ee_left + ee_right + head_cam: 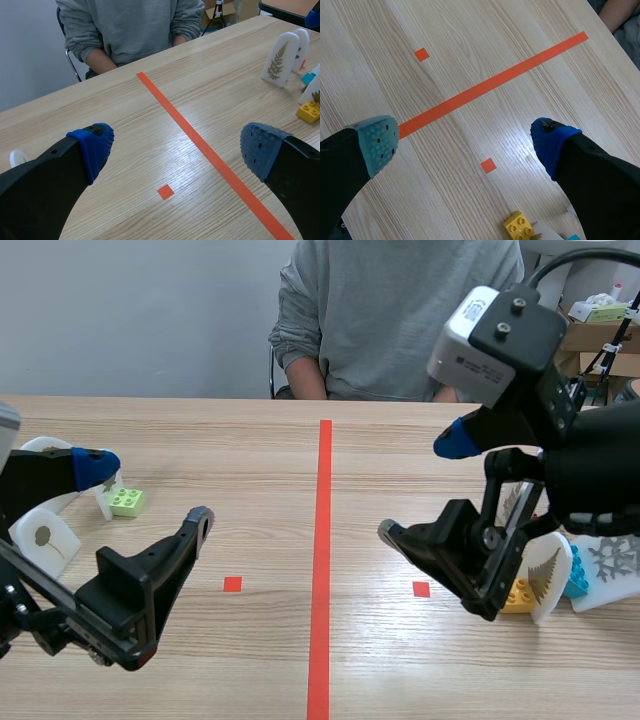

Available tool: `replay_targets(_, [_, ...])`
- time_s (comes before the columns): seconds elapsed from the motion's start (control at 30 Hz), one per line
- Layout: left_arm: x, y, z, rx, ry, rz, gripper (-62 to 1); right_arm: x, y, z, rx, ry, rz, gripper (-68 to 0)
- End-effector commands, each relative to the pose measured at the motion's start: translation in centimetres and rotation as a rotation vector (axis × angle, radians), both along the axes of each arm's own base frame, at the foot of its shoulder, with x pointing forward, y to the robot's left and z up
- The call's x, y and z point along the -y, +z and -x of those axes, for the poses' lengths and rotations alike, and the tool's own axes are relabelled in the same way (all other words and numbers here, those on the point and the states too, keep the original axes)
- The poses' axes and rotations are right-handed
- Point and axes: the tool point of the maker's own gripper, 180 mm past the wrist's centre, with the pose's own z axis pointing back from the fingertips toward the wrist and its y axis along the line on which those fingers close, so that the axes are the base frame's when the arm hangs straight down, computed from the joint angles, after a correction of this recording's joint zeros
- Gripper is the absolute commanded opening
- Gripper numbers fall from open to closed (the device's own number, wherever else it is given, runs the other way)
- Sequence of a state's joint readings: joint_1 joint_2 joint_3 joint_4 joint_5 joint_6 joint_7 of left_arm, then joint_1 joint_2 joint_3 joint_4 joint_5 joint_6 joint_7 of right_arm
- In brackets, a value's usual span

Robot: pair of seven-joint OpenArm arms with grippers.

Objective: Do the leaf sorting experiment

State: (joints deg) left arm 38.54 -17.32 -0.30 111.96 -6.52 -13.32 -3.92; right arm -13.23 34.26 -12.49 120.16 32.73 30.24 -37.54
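The left end effector [148,493] hangs over the left half of the tabletop [250,460]. Its fingers are spread wide: released, holding nothing and touching nothing. The right end effector [425,486] hangs higher over the right half, just as widely spread and also empty.

A white fern leaf card [550,575] stands upright just right of the right end effector and is partly hidden behind it. A yellow brick [517,597] sits at its foot, and a lacy leaf card [612,565] stands further right. At the left edge, a round leaf card [45,538] stands partly behind the left arm. A green brick [127,502] lies near it, just to the right.

The red tape line [324,540] runs from near to far between the two end effectors. A person [400,310] in a grey sweater sits at the far side.
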Motion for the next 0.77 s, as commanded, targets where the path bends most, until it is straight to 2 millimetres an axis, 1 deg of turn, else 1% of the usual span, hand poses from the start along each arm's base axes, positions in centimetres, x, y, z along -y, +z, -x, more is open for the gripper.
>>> replay_targets(0.0, [0.1, 0.4, 0.1, 0.013, -0.001, 0.015, -6.7, -0.1, 0.2, -0.1, 0.007, 0.001, -0.009, -14.0])
replay_targets(0.4, [0.1, 0.4, 0.1, 0.012, -0.001, 0.014, -6.7, -0.1, 0.2, -0.1, 0.008, 0.001, -0.009, -13.9])
replay_targets(0.53, [0.1, 0.4, 0.1, 0.012, -0.001, 0.014, -6.7, -0.3, 0.6, -0.2, 0.016, -0.001, -0.031, -13.9])
replay_targets(0.6, [0.1, 0.4, 0.1, 0.012, -0.001, 0.014, -6.7, -0.1, 0.1, 0.0, -0.002, -0.003, -0.016, -13.9])
replay_targets(0.67, [0.1, 0.4, 0.1, 0.012, -0.001, 0.014, -6.7, -0.6, 0.2, 0.6, -0.001, 0.022, -0.044, -13.9])
replay_targets(0.73, [0.1, 0.4, 0.1, 0.012, -0.001, 0.014, -6.7, -1.4, 0.4, 1.8, 0.005, 0.095, -0.083, -13.9])
